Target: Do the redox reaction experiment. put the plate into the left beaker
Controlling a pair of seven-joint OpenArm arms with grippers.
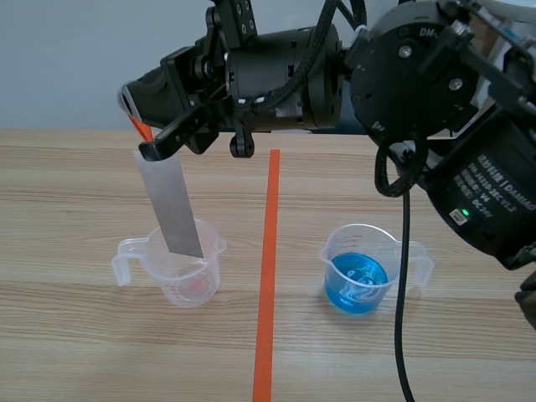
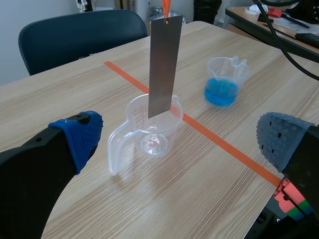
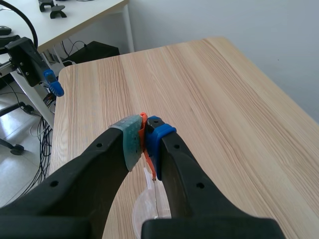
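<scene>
Scene view: the right hand [image 1: 142,134] is clenched on an orange tag [image 1: 139,128]. The grey plate [image 1: 174,209] hangs from it, lower end at the mouth of the left beaker [image 1: 188,286]. Left wrist view: the left hand [image 2: 182,142] is released, fingers wide apart, with the beaker ahead. Right wrist view: both pads pinch the tag.

Wood-grain tabletop [image 1: 75,352], one orange tape line [image 1: 266,276] running down the middle, away from the robot. Clear plastic beaker [image 1: 362,268] with handle and spout stands upright to the right of the line, apart from it, with blue liquid in its lower part. Dark blue chair [image 2: 75,35] just behind one tabletop edge. Second desk [image 2: 271,22] off to the side, black cables and small gear on it. White desk [image 3: 84,15] past the tabletop's end, black cables [image 3: 30,124] on the floor beside it.
</scene>
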